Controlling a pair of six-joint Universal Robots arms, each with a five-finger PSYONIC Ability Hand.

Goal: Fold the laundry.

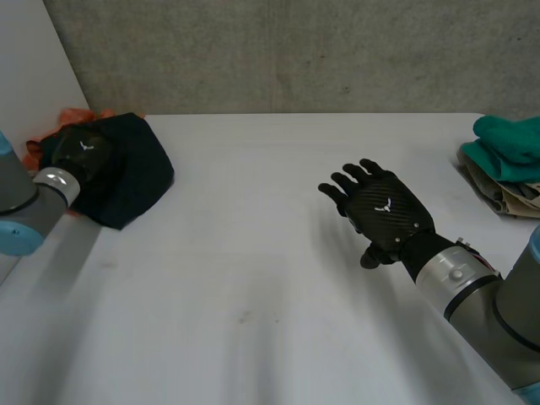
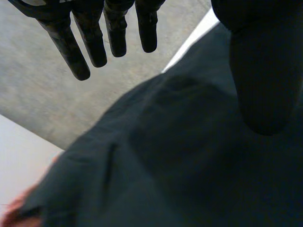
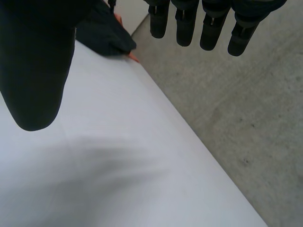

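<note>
Left robot hand (image 1: 83, 150) spread over dark cloth (image 1: 142, 175) | right robot hand (image 1: 384, 211) spread above table (image 1: 253, 278)

The broad middle of the flat white table (image 1: 245, 278) is lying open from 6 to 12 o'clock. A crumpled dark navy garment (image 1: 139, 173), with the black left hand (image 1: 80, 152) over it, is crowding the 10 o'clock corner. A folded teal-and-beige cloth stack (image 1: 506, 160) is blocking 2 o'clock, and the black right hand (image 1: 384, 211) is hovering at 3 o'clock.
</note>
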